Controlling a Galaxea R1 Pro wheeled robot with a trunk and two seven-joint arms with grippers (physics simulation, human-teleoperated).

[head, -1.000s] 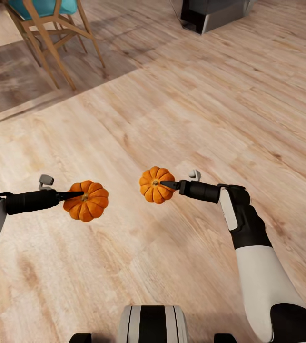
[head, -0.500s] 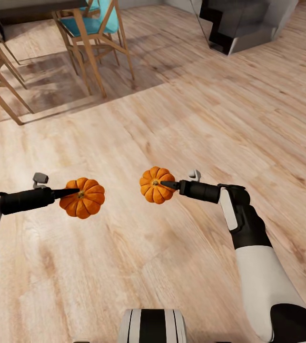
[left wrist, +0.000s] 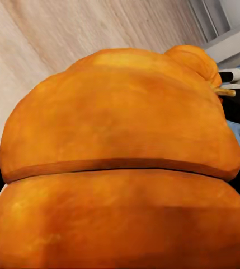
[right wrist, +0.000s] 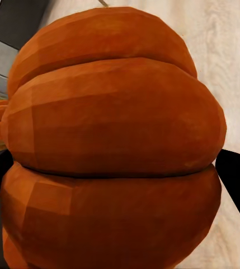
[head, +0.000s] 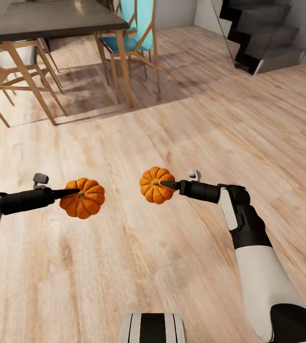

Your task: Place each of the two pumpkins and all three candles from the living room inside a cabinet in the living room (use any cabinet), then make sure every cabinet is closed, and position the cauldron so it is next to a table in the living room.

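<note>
The view swings up and a dark table (head: 53,19) with wooden chairs (head: 133,47) comes into sight ahead, stairs (head: 267,38) far right, bare wood floor (head: 195,133) between. Left gripper (head: 76,192) is clamped on the left pumpkin (head: 82,198); right gripper (head: 164,184) grips the right pumpkin (head: 155,185), both held above the floor.

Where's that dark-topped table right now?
In the head view, the dark-topped table stands at the far upper left, ringed by wooden chairs, one with a teal seat, well beyond the two pumpkins that the grippers carry.
</note>
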